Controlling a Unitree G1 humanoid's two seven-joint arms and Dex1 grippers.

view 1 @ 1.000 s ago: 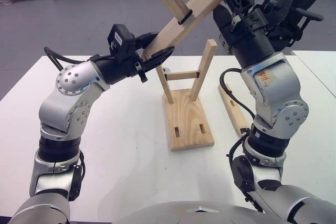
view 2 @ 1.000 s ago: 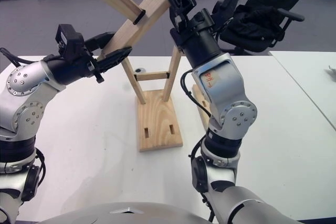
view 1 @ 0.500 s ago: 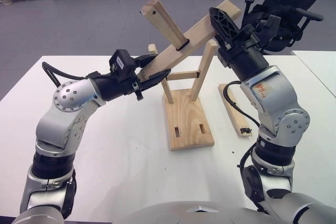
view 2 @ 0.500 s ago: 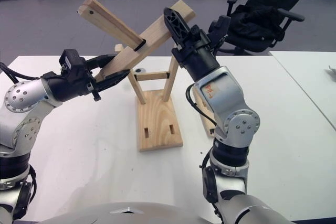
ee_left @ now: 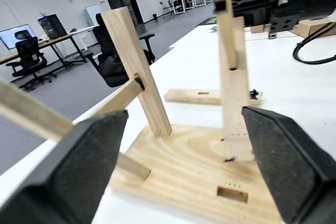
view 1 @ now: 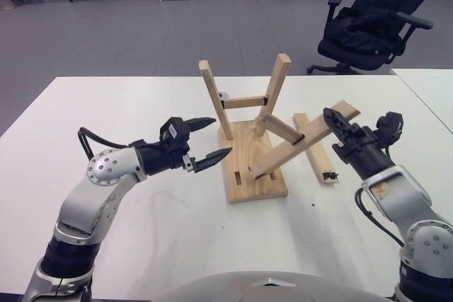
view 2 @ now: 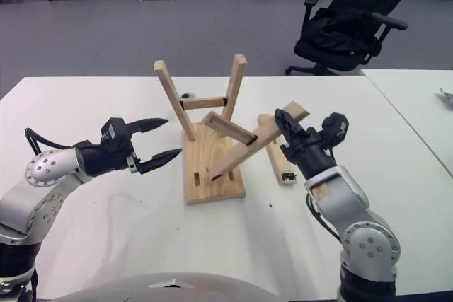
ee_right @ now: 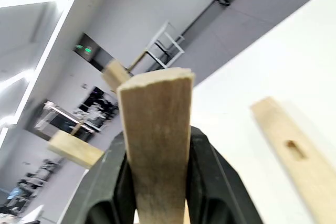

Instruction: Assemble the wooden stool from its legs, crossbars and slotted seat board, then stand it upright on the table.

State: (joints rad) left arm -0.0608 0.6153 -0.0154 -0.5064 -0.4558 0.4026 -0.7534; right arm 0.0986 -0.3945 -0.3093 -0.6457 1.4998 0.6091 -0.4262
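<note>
The slotted seat board (view 1: 260, 183) lies flat on the white table (view 1: 127, 104). Two legs (view 1: 210, 101) joined by a crossbar (view 1: 244, 102) stand in its far slots. My right gripper (view 1: 338, 126) is shut on the top end of a third leg (view 1: 297, 146). That leg slants down, with its foot on the board by a near slot, and carries a short crossbar (view 1: 280, 126). In the right wrist view the fingers (ee_right: 107, 174) clamp the leg (ee_right: 156, 129). My left gripper (view 1: 206, 139) is open just left of the board, holding nothing; its fingers (ee_left: 79, 166) frame the board (ee_left: 184, 171).
One loose leg (view 1: 317, 153) with a slot lies on the table to the right of the board, under the slanted leg. A small dark speck (view 1: 313, 205) lies near the front right. An office chair (view 1: 371, 22) stands on the floor beyond the table's far right.
The leg with its crossbar came down from high over the table to rest on the seat board. My left gripper let go of it and opened; the right arm lowered, still gripping.
</note>
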